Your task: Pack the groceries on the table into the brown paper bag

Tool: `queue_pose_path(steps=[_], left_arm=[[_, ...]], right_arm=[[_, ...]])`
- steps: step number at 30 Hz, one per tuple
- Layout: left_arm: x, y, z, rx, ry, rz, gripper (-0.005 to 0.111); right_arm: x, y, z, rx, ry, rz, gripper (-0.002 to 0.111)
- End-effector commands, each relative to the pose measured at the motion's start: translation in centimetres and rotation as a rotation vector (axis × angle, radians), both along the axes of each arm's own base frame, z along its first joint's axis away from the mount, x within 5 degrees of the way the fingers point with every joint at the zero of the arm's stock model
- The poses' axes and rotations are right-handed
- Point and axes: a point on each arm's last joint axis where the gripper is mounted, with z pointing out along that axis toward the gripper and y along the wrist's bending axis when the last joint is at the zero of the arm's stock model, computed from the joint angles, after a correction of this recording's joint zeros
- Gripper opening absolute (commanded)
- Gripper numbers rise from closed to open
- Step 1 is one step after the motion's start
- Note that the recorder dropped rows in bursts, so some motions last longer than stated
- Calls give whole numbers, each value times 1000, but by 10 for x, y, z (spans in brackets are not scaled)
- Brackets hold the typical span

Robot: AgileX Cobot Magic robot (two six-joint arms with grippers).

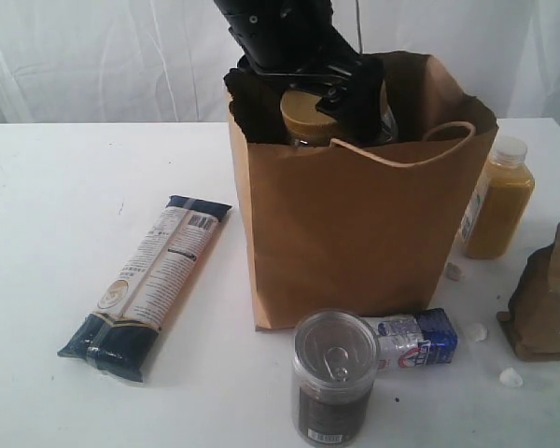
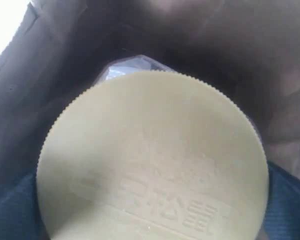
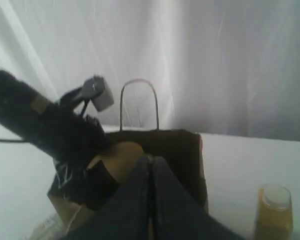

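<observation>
- Groceries are sitting in two places. The clear jar (image 1: 306, 121) is showing in the mouth of the brown paper bag (image 1: 355, 243), its lid about level with the rim. The others are resting outside on the tabletop (image 1: 65, 187).
- The left tool (image 1: 310, 98) is reaching down into the bag from above, its jaws spreading as wide as they go with the jar between them. In the left wrist view the dark-blue pads (image 2: 10, 212) are showing on either side beneath the lid. Whether they are pressing on the glass I cannot tell.
- The right tool (image 3: 150, 167) is hovering off to one side of the bag, pinching fully together on nothing.
- The jar's lid is showing tan and round, with a ridged edge and raised lettering on top.
- In the exterior view, the pasta packet (image 1: 147, 285) is lying flat to the left of the bag, well apart from it.
- The silver-topped can (image 1: 334, 378) is standing upright in front of the bag, and the small carton (image 1: 418, 341) is lying on its side just beside it.
- The yellow juice bottle (image 1: 499, 201) is standing upright just beside the bag's right wall. The brown pouch (image 1: 546, 303) is standing at the frame's right edge, partly cut off.
- The bag is standing upright, with a twine handle (image 1: 401, 154) drooping over its near rim.
- Small white bits (image 1: 510, 377) are lying on the plain white tabletop near the pouch, and a white curtain (image 1: 93, 56) is hanging behind.
</observation>
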Motion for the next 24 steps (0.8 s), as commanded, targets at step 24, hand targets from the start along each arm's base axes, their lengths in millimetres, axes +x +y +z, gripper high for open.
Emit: queue_pose_path(steps=[24], left_arm=[[-13, 6, 8, 29, 35, -65, 105]], right_arm=[[155, 69, -43, -462, 69, 372, 0]])
